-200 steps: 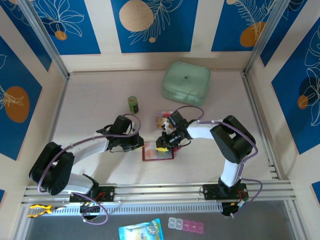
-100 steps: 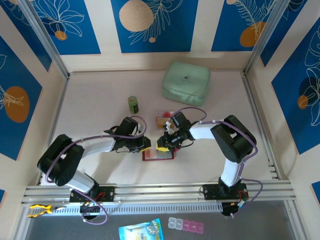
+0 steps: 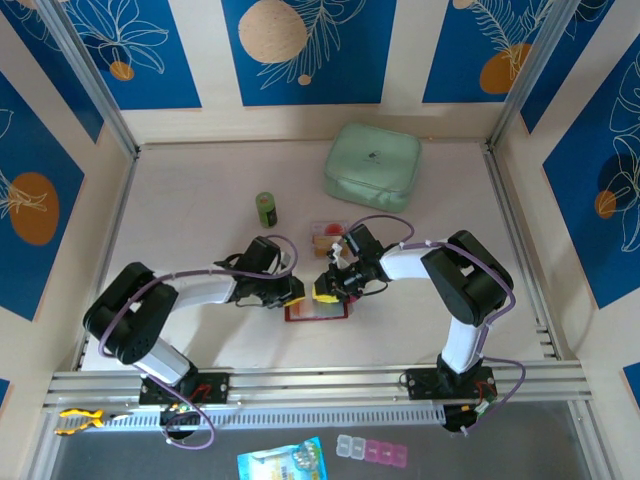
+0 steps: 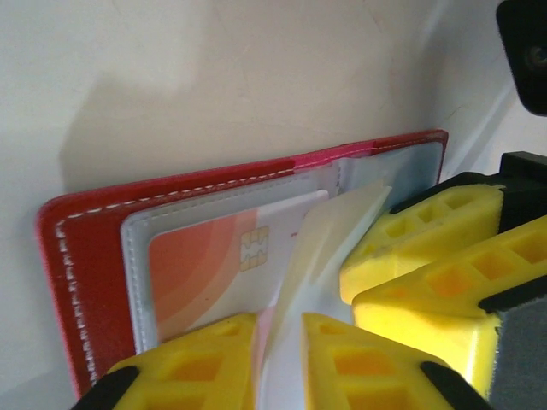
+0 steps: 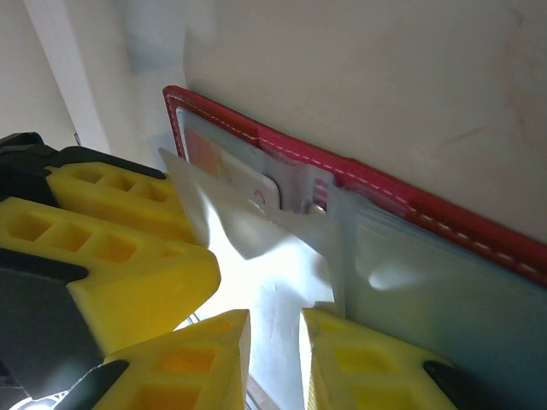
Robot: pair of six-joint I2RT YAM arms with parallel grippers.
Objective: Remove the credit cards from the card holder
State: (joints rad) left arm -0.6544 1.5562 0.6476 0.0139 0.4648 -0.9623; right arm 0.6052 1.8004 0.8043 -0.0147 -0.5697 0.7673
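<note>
The red card holder (image 3: 318,311) lies open on the table between the arms. In the left wrist view its red cover (image 4: 77,273) frames a clear pocket holding an orange credit card (image 4: 201,256) with a chip. A loose clear pocket leaf (image 4: 333,239) stands up from the spine. My left gripper (image 4: 279,359) is part open around that leaf from the left, and my right gripper (image 5: 275,359) is part open around it from the other side, fingertips nearly meeting over the holder (image 5: 385,184). Two more cards (image 3: 325,237) lie on the table just behind.
A large mint-green case (image 3: 372,165) sits at the back. A small green bottle (image 3: 267,209) stands left of the loose cards. Frame posts and walls bound the table; a metal rail (image 3: 320,380) runs along the near edge.
My left gripper has slid right along the table to the holder's left edge and now meets the right gripper. The right gripper has stayed over the holder.
</note>
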